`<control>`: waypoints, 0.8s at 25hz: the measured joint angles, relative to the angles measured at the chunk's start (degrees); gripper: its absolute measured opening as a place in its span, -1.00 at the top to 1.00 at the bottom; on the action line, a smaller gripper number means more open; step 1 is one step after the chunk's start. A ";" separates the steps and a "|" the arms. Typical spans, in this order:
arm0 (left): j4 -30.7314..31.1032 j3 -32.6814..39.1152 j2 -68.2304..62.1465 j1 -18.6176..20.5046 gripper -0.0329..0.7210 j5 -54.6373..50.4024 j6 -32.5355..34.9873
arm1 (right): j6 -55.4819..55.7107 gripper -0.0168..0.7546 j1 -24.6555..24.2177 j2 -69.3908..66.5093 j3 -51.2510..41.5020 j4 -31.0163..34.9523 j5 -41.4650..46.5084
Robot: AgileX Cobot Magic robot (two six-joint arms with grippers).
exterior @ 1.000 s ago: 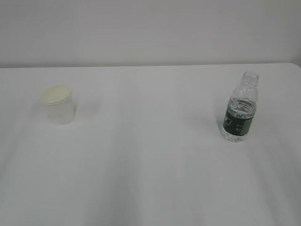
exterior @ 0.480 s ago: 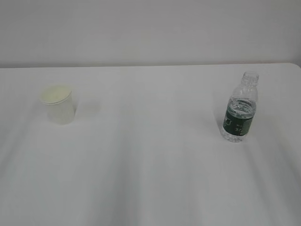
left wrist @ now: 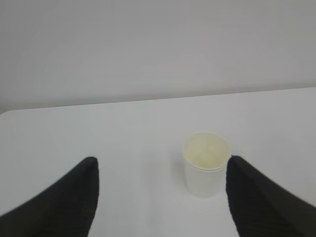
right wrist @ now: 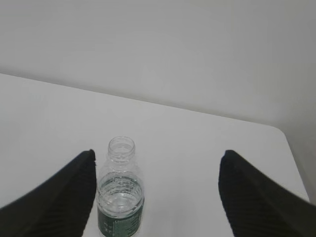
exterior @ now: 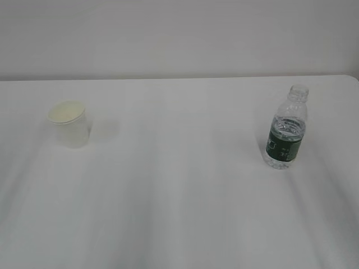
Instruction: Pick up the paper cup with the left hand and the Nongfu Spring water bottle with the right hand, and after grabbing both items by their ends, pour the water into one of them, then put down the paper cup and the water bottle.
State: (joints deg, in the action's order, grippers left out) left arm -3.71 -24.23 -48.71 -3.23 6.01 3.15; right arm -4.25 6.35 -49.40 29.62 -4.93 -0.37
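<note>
The paper cup [exterior: 69, 124] stands upright on the left of the white table, white outside and cream inside. In the left wrist view the paper cup [left wrist: 205, 164] sits ahead of my left gripper [left wrist: 161, 165], close to the right fingertip [left wrist: 239, 170]; the jaws stand wide open and hold nothing. The Nongfu Spring water bottle [exterior: 287, 130] stands upright on the right, capless, with a dark green label and water inside. In the right wrist view the bottle [right wrist: 120, 192] is beside the left fingertip [right wrist: 86, 163] of my open right gripper [right wrist: 157, 160]. Neither arm shows in the exterior view.
The white table [exterior: 179, 190] spreads wide between cup and bottle. Its far edge meets a plain pale wall [exterior: 179, 33]. The table's rounded far right corner [right wrist: 276, 129] shows in the right wrist view.
</note>
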 joint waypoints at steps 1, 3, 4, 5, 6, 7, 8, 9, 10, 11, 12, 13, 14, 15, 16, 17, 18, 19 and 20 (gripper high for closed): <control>-0.04 0.60 -0.91 0.00 -0.62 1.68 0.00 | 0.00 -0.57 0.00 -0.97 0.00 0.00 -0.92; -0.56 2.21 -3.42 0.00 -0.62 5.80 0.00 | 0.00 -0.57 0.00 -2.66 -0.78 0.00 -3.43; -0.91 2.95 -4.79 0.00 -0.62 7.25 0.00 | 0.00 -0.57 0.00 -3.49 -1.35 0.00 -5.06; -1.05 3.38 -5.93 0.00 -0.62 8.91 0.00 | 0.00 -0.57 0.00 -4.26 -2.13 0.00 -6.40; -1.16 3.60 -7.26 0.00 -0.62 10.07 0.00 | 0.00 -0.57 0.00 -4.99 -2.90 0.00 -7.55; -1.16 3.60 -8.56 0.00 -0.62 10.90 0.00 | 0.00 -0.57 0.00 -5.55 -3.56 0.00 -8.97; -1.16 3.60 -9.74 0.00 -0.62 11.80 0.00 | 0.00 -0.57 0.00 -6.18 -4.40 0.00 -10.56; -1.16 3.60 -10.64 0.00 -0.62 12.60 -0.50 | 0.00 -0.57 0.00 -6.75 -5.30 0.00 -12.26; -1.16 3.60 -11.74 0.00 -0.62 13.24 -0.96 | 0.30 -0.57 0.00 -7.14 -6.31 0.00 -13.60; -1.16 3.60 -12.92 -0.14 -0.62 13.70 -1.20 | 0.54 -0.57 0.00 -7.68 -7.18 0.00 -15.11; -1.16 3.60 -13.98 -0.40 -0.62 14.29 -1.44 | 0.63 -0.57 0.00 -8.18 -8.22 0.00 -16.35; -1.24 3.60 -15.28 -0.82 -0.62 14.69 -1.54 | 0.82 -0.57 0.00 -8.56 -9.29 0.00 -17.62; -1.24 3.60 -16.66 -1.56 -0.62 15.04 -1.54 | 1.22 -0.57 0.00 -8.86 -10.38 0.11 -19.42; -1.24 3.60 -18.13 -2.22 -0.62 15.70 -1.58 | 1.34 -0.57 0.00 -9.09 -11.34 0.11 -20.75; -1.13 3.60 -19.39 -3.07 -0.62 16.46 -1.67 | 1.43 -0.57 0.00 -9.33 -12.43 0.11 -22.25; -1.02 3.85 -20.95 -3.98 -0.62 17.54 -1.67 | 1.43 -0.57 0.00 -9.43 -13.41 0.11 -23.23; -0.76 4.44 -22.50 -4.81 -0.62 19.03 -1.67 | 1.56 -0.57 0.00 -9.67 -14.21 0.11 -24.38; -0.76 5.27 -23.94 -5.82 -0.62 21.33 -1.67 | 1.70 -0.57 0.00 -9.78 -15.08 0.11 -25.69; -0.76 6.64 -25.02 -6.78 -0.62 24.12 -1.67 | 1.70 -0.57 0.00 -10.05 -15.86 0.11 -26.63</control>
State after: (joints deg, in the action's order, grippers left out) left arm -4.47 -17.59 -73.74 -10.01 30.13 1.48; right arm -2.55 6.35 -59.45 13.77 -4.82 -27.00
